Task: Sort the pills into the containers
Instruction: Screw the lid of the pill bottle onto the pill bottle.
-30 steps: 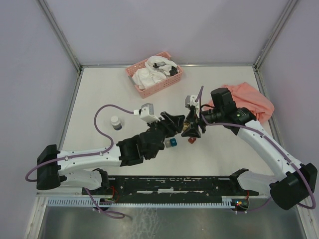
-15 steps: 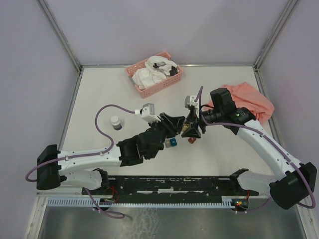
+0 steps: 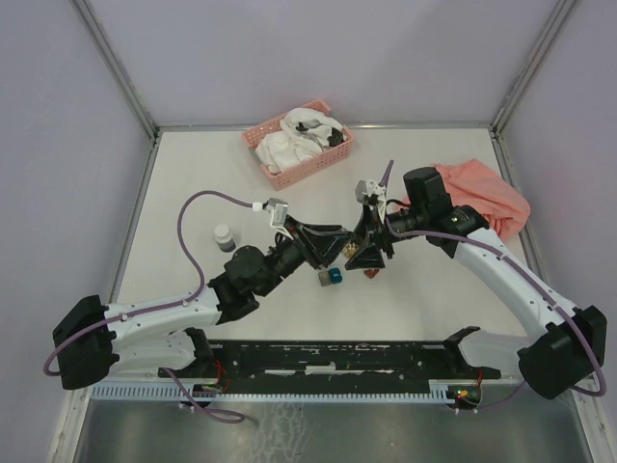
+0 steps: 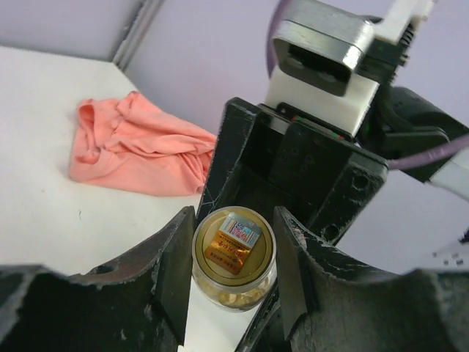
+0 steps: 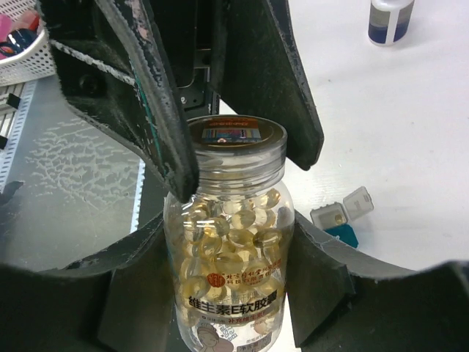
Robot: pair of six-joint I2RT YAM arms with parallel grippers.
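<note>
A clear jar (image 5: 231,293) full of amber pills (image 5: 234,227) hangs above the table between both arms. My right gripper (image 5: 229,227) is shut on the jar's body. My left gripper (image 4: 234,220) is shut on the jar's cap (image 4: 233,242), a finger (image 5: 157,132) pressed on each side. From above, the left gripper (image 3: 339,246) and right gripper (image 3: 366,253) meet at the jar (image 3: 359,248). Below them on the table sit small containers: a teal one (image 3: 335,277) with its lid open (image 5: 338,224) and a dark red one (image 3: 369,273).
A pink slatted basket (image 3: 331,154) with white items stands at the back. A salmon cloth (image 3: 482,193) lies at the right (image 4: 139,150). A small white bottle (image 3: 224,236) with a dark band stands at the left (image 5: 388,18).
My left gripper's jaws have closed in on the jar's cap. The left arm has moved a little. The right arm has shifted only slightly.
</note>
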